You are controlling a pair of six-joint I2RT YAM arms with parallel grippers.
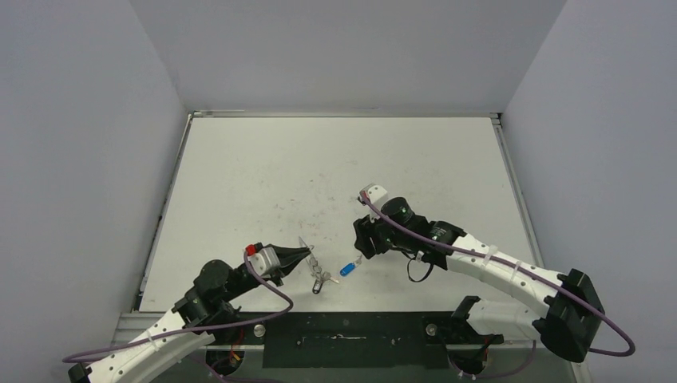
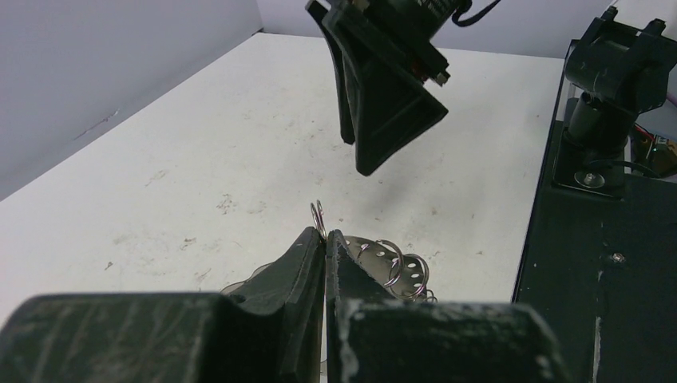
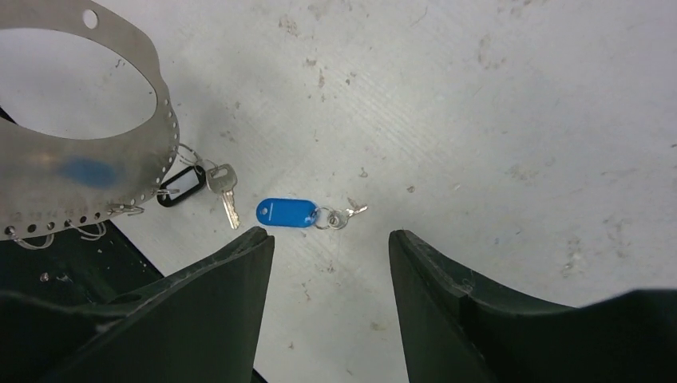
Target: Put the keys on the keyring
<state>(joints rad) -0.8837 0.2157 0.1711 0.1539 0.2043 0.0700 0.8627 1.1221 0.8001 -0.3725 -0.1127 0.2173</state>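
Left hand (image 1: 297,255) is closed on the keyring (image 1: 313,259), pinching its rim. It holds the plate on edge, lifted off the worktop (image 1: 335,159), close to the near edge and a bit left of the middle. In the left wrist view the left hand (image 2: 325,239) has both fingers pressed together with the keyring (image 2: 371,249) sticking out between and past the tips. The row of rim holes is visible, and the wire loops (image 2: 318,217) stand up from the rim.

Right hand (image 1: 363,246) is open and holds nothing. It hovers above the worktop just right of the keyring, fingers pointing down and to the left, toward the keyring. In the left wrist view the right hand (image 2: 383,120) hangs above and beyond the plate, not touching it.

In the right wrist view the right hand (image 3: 327,239) has its fingers spread wide. The blue key (image 3: 287,213) lies flat on the worktop (image 3: 519,96) just past the tips, its small ring and metal key trailing to the right. It is apart from the keyring (image 3: 32,179).

The dark key (image 3: 180,185) sits right at the keyring's lower rim with its silver blade beside it. It looks hooked on a rim loop, but I cannot tell for sure.

In the top view the dark key (image 1: 319,279) is under the plate's near end and the blue key (image 1: 348,270) is just right of it, both near the near edge. A black base plate (image 1: 343,339) runs along that edge.
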